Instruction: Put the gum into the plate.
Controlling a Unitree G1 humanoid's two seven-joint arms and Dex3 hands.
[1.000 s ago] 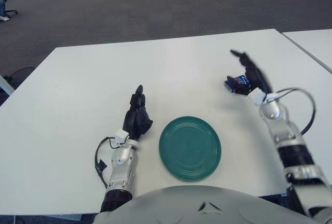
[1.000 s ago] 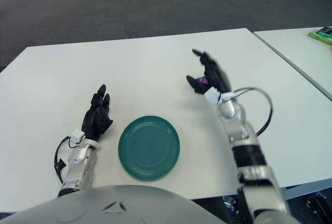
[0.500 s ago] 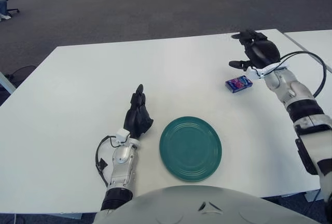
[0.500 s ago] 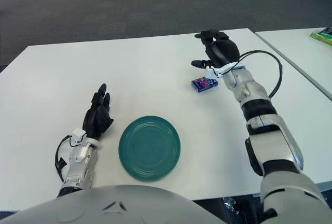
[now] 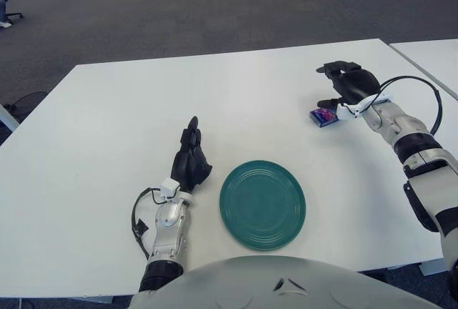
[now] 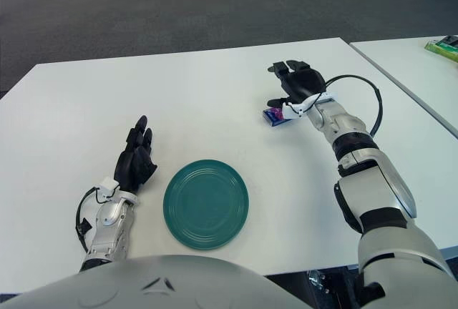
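Gum [image 5: 323, 117] is a small flat blue-purple pack lying on the white table [image 5: 107, 123], just under and inward of the right hand [image 5: 348, 84] thumb. Right hand fingers are spread beyond it, thumb low beside the pack; can't tell if any finger touches it. Nothing gripped. My read: pack is light, stiff card or foil, probably slick and low-profile, so it will skid if pushed from one side. Best hold is a pinch across the two long edges, thumb opposite the fingers, then lift straight. Green plate [image 5: 262, 204] sits well back toward the body from those fingers. Left hand [image 5: 191, 159] shows just left of the plate, fingers straight, holding nothing.
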